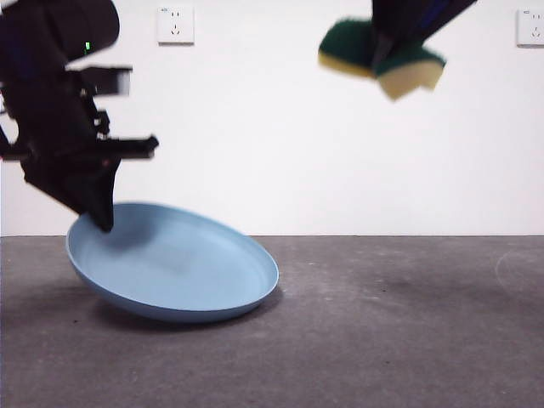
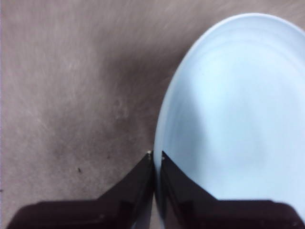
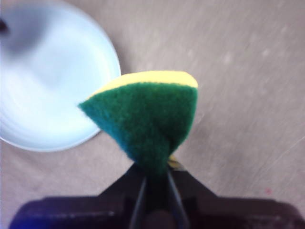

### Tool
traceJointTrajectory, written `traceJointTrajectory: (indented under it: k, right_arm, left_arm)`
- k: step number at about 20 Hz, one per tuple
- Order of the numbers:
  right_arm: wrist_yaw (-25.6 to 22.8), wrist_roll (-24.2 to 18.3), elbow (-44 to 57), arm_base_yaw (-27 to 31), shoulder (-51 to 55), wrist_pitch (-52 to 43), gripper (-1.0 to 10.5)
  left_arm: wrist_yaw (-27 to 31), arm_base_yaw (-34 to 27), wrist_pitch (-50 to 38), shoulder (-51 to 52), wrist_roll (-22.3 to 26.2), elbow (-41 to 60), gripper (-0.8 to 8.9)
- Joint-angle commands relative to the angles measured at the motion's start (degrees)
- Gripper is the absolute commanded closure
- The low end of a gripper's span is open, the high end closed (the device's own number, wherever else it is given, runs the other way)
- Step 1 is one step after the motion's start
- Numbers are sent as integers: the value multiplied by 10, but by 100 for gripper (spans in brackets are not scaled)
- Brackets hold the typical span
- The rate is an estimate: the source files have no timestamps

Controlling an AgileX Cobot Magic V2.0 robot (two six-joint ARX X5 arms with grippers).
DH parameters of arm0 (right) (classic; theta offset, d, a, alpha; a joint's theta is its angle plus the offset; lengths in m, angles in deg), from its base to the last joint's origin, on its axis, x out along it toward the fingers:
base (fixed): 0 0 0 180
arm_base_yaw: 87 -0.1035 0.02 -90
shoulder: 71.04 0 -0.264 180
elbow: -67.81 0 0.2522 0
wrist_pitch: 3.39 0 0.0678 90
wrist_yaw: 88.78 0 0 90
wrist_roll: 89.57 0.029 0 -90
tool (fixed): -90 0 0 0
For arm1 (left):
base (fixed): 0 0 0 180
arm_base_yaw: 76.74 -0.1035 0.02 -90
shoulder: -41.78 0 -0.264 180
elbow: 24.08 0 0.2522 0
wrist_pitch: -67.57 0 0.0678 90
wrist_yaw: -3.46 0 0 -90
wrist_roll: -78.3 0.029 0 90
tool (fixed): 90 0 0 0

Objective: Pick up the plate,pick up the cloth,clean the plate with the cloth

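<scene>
Grey and faintly mottled, the table runs back to a white wall that carries two power sockets, one high on the left and another at the far right edge of the front view. On the left part of the table sits the plate, light blue and shallow, tilted so that its left rim is raised while its lower right side rests on the table. The left gripper has its jaws pressed together on that raised rim, one jaw outside the plate and one over its inner face, as the left wrist view shows; in the front view this arm is the big dark shape coming down from the upper left. The right gripper hangs high above the table, up and to the right of the plate and well apart from it. Its jaws pinch the cloth, a yellow sponge with a dark green scouring layer, squeezed in the middle so that it folds and both ends flare out. In the right wrist view the green face is turned toward the camera, with the plate on the table beyond it
</scene>
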Motion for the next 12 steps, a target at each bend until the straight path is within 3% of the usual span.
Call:
traceJointTrajectory:
  k: [1,4,9,12]
  right_arm:
    - [-2,7,3,-1,31,-3,963]
    - [-2,8,3,-1,63,-3,963]
    - [-2,8,3,0,73,-3,963]
    - [0,8,3,1,54,-3,963]
  left_arm:
    - [4,-6,-1,-41,9,2,816]
    - [3,-10,-11,-67,9,2,794]
    - [1,-9,-19,-68,9,2,373]
    - [1,-9,43,-55,-3,-22,373]
